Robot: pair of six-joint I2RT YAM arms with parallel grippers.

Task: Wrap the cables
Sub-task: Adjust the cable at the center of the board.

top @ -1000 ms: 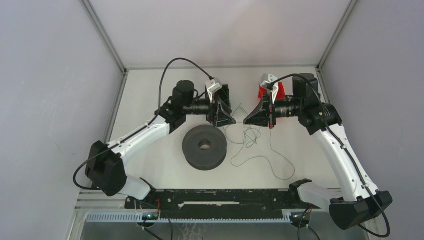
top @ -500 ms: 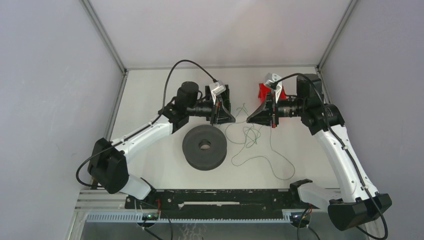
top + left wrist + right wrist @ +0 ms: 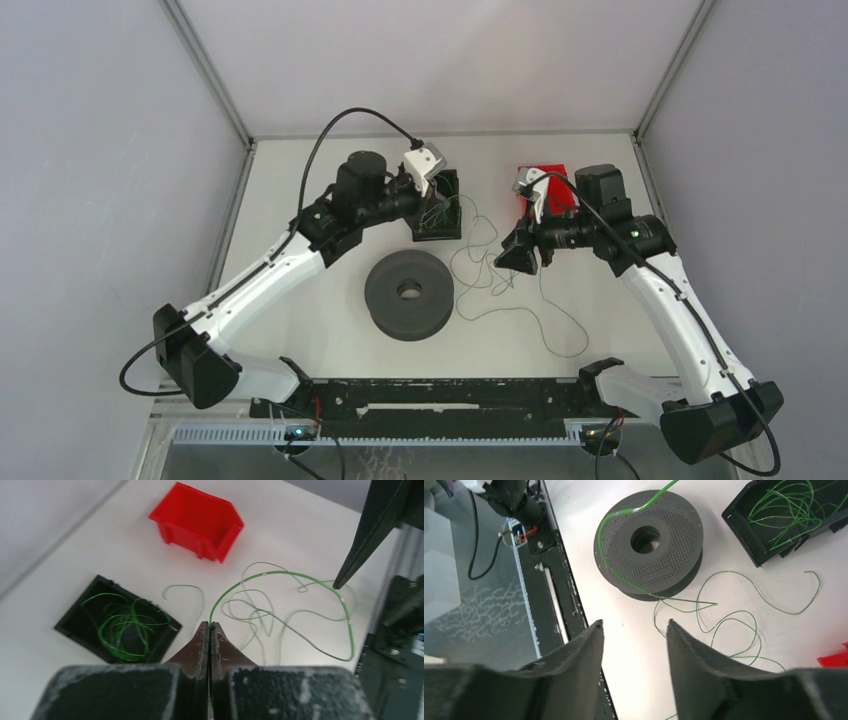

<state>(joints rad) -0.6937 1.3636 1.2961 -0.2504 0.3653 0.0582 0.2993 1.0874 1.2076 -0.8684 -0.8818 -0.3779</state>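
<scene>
Left pincer [image 3: 209,628] clamped on one green strand of the cables [image 3: 300,575]. Other loops lie slack on bench [image 3: 300,200] beside grey spool [image 3: 409,293], more coiled in black tray [image 3: 75,625]. Right pincer [image 3: 635,626] jaws apart, gripping nothing.

Cable [image 3: 280,573]: R gripper [image 3: 634,625] to L gripper [image 3: 209,626]

Top camera looks down from behind; closer wrist cameras share cables [image 3: 285,573] and black tray [image 3: 70,624].
</scene>
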